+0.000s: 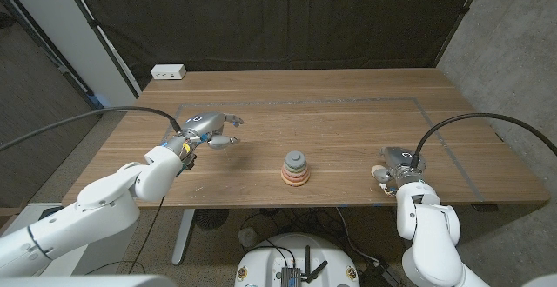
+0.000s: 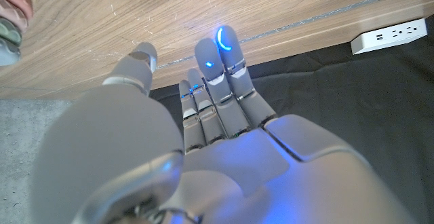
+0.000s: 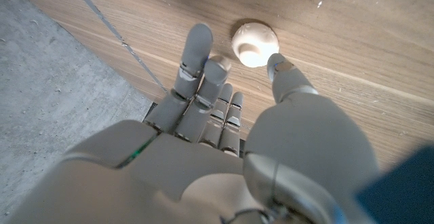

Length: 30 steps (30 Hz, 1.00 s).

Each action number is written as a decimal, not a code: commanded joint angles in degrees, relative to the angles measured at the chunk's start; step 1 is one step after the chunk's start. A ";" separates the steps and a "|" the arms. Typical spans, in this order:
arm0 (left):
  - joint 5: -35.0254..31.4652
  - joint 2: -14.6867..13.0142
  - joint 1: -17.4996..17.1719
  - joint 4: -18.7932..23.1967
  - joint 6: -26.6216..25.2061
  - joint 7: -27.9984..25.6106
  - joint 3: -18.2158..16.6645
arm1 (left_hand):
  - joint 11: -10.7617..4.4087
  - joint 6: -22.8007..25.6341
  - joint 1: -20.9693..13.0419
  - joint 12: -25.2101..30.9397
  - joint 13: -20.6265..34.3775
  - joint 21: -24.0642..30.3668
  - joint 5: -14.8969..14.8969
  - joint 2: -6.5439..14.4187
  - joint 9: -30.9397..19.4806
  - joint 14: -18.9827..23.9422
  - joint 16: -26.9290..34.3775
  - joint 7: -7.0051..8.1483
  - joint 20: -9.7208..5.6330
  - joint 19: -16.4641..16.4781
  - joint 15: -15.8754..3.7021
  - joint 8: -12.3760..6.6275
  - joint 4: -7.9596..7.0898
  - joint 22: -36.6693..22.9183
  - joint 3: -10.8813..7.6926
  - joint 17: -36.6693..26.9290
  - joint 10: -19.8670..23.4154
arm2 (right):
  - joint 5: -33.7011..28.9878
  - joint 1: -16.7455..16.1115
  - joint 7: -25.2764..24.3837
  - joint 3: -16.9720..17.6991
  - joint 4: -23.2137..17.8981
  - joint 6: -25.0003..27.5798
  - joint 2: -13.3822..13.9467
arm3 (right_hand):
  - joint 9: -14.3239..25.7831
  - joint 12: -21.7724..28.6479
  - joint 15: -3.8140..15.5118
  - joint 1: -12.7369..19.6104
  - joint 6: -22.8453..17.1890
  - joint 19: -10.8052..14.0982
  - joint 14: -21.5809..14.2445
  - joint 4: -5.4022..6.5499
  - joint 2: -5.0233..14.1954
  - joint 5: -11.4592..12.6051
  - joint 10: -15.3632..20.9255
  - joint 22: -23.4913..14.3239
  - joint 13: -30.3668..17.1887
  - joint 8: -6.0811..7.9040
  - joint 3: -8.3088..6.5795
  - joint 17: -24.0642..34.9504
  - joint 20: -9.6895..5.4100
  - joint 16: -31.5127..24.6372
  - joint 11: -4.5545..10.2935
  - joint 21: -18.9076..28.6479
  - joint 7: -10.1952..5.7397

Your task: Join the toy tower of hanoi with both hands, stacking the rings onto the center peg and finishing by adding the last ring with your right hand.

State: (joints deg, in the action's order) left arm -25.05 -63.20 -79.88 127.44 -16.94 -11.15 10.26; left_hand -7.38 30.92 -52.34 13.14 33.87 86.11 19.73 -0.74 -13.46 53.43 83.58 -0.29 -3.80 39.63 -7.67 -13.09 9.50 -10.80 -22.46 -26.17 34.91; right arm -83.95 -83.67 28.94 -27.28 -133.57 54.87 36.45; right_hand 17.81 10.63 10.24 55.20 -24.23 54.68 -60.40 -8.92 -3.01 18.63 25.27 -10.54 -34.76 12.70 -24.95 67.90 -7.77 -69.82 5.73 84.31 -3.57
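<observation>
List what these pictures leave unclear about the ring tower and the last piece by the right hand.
- Stacked ring tower: too small in the head view to count its rings or see the peg; in the left wrist view it is cut off by the picture's edge and blurred.
- Small pale round piece: in the right wrist view the right hand is near it, but contact by the fingers cannot be told; in the head view that hand partly hides it.

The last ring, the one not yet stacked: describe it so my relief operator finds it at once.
Start at the ring stack in the middle of the wooden table, then look toward the robot's right, near the table's front edge. Beside the right hand lies a small cream ring, alone on bare wood, paler than the stacked rings.
</observation>
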 commanded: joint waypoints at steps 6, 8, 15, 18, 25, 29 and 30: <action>0.84 -0.23 0.65 -0.30 0.59 0.18 0.37 | -0.24 0.59 -0.24 -0.14 0.13 0.51 0.27 0.32 -0.16 0.55 -0.10 0.04 -7.81 0.35 -4.89 0.16 0.08 -0.12 -0.65 -0.12 0.45 | -2.13 0.40 1.92 0.92 2.91 -1.11 -2.95 | 0.16 0.56 2.38 -0.48 0.82 -0.71 0.19 -0.01 -0.12 -0.22 -0.22 -0.11 0.08 -0.04 0.40 0.11 -4.59 0.26 0.14 -0.18 0.27; 0.87 -0.26 0.60 -0.30 0.55 0.11 0.34 | -0.20 0.56 -0.25 -0.14 0.15 0.52 0.28 0.32 -0.17 0.62 -0.03 0.08 -7.78 0.34 -4.89 0.19 0.08 -0.13 -0.66 -0.19 0.50 | -2.29 0.47 2.10 0.96 3.13 -1.12 -3.24 | 0.15 0.59 2.39 -0.52 0.90 -0.66 0.14 -0.02 -0.19 -0.27 -0.21 -0.21 0.11 -0.06 0.46 0.17 -4.59 0.23 0.11 -0.09 0.22; 1.09 -0.53 0.61 -0.26 0.53 0.34 0.33 | -0.08 0.66 -0.25 -0.06 0.21 0.58 0.32 0.35 -0.20 0.55 -0.10 0.10 -7.78 0.41 -4.89 0.23 0.03 -0.14 -0.71 -0.15 0.86 | -3.27 0.61 4.02 1.01 3.37 -1.52 -3.71 | 0.11 0.68 2.38 -0.60 0.88 -0.74 0.16 -0.05 -0.32 -0.43 -0.17 -0.22 0.18 -0.01 0.69 -0.01 -4.62 0.42 0.16 -0.09 0.09; 1.24 -0.57 0.73 -0.29 0.64 0.44 0.43 | -0.12 0.78 -0.25 -0.09 0.25 0.60 0.34 0.37 -0.22 0.58 -0.08 0.09 -7.77 0.41 -4.90 0.22 0.01 -0.14 -0.74 -0.17 0.86 | -3.46 0.57 4.47 1.12 3.54 -1.72 -3.94 | 0.10 0.69 2.38 -0.64 0.83 -0.79 0.16 -0.01 -0.27 -0.45 -0.23 -0.19 0.18 0.02 0.70 -0.02 -4.62 0.47 0.17 -0.12 0.02; 1.41 -0.66 1.04 -0.35 0.91 0.55 0.71 | -0.14 1.07 -0.28 -0.17 0.26 0.65 0.40 0.48 -0.28 0.71 -0.02 0.00 -7.78 0.42 -4.89 0.23 -0.02 -0.15 -0.86 -0.27 1.06 | -4.02 0.91 6.07 1.37 4.13 -2.19 -4.42 | 0.01 0.88 2.40 -0.64 0.72 -0.80 -0.01 -0.04 -0.20 -0.66 -0.17 -0.16 0.18 0.11 1.02 -0.24 -4.65 0.68 0.21 -0.12 -0.06; 1.65 -0.60 1.00 -0.38 0.85 0.53 0.74 | -0.10 1.09 -0.29 -0.18 0.26 0.66 0.44 0.52 -0.30 0.58 -0.17 0.01 -7.77 0.41 -4.90 0.29 -0.03 -0.14 -0.92 -0.14 1.24 | -4.42 1.39 7.32 1.47 4.59 -2.46 -4.75 | -0.04 0.96 2.40 -0.55 0.70 -0.79 0.07 -0.07 -0.10 -0.75 -0.02 -0.12 0.24 0.13 1.12 -0.42 -4.65 0.93 0.08 -0.14 -0.05; 1.73 -0.60 0.94 -0.41 0.87 0.50 0.71 | -0.04 1.27 -0.30 -0.18 0.29 0.66 0.45 0.53 -0.31 0.73 -0.03 -0.02 -7.76 0.40 -4.90 0.23 -0.03 -0.14 -0.93 -0.29 1.24 | -4.64 1.53 7.69 1.45 4.69 -2.49 -4.86 | -0.05 0.99 2.40 -0.54 0.70 -0.78 0.03 -0.06 -0.07 -0.75 0.05 -0.11 0.25 0.13 1.13 -0.41 -4.65 0.92 0.03 -0.14 -0.03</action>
State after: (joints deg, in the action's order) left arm -23.84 -63.74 -79.02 127.13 -16.22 -10.75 10.80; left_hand -7.40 31.51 -52.34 13.14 33.85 86.54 19.73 -0.74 -13.45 53.43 83.58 -0.32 -3.80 39.63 -7.67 -13.09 9.56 -10.80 -23.02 -26.16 35.55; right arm -87.43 -82.92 33.87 -26.07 -129.84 53.06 32.46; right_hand 17.82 11.27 10.25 54.83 -23.52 54.16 -60.40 -9.01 -3.38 17.96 25.28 -10.53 -34.49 12.70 -24.22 67.46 -7.66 -69.16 5.73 84.31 -3.67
